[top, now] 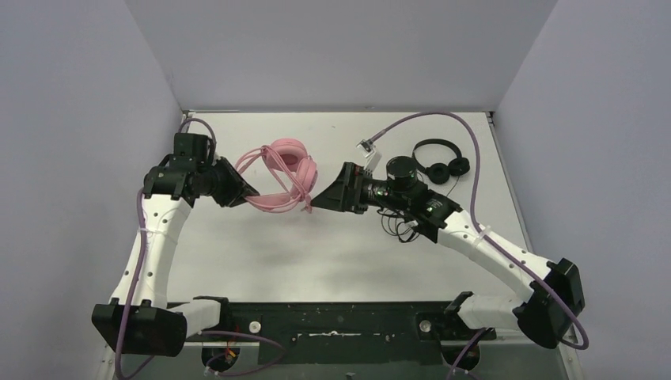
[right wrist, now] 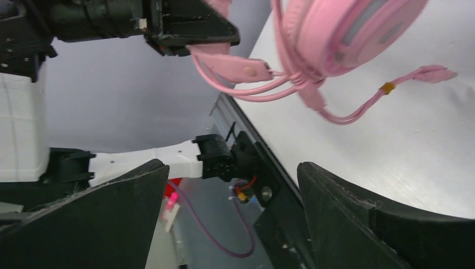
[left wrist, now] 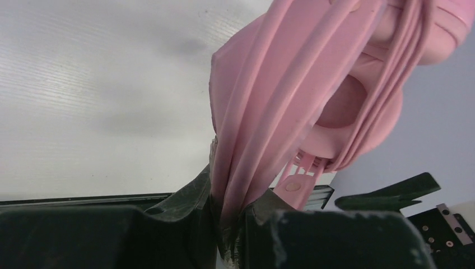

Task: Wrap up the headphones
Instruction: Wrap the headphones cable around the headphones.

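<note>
The pink headphones [top: 285, 162] hang over the middle of the table, with my left gripper [top: 247, 192] shut on their headband [left wrist: 246, 168]. Several turns of pink cable run over the band and ear cups [left wrist: 313, 67]. In the right wrist view the ear cup [right wrist: 347, 28] is at the top, and the loose cable end with its plug [right wrist: 431, 73] dangles to the right. My right gripper [top: 318, 203] is open just right of the pink pair, with nothing between its fingers [right wrist: 358, 218]. The smaller black headphones [top: 437, 162] lie at the back right.
Thin black cable [top: 399, 228] lies on the table beneath my right forearm. A purple robot cable ends at the small white camera mount on my right wrist. Grey walls close in the left, back and right sides. The black base rail [top: 340, 317] runs along the near edge.
</note>
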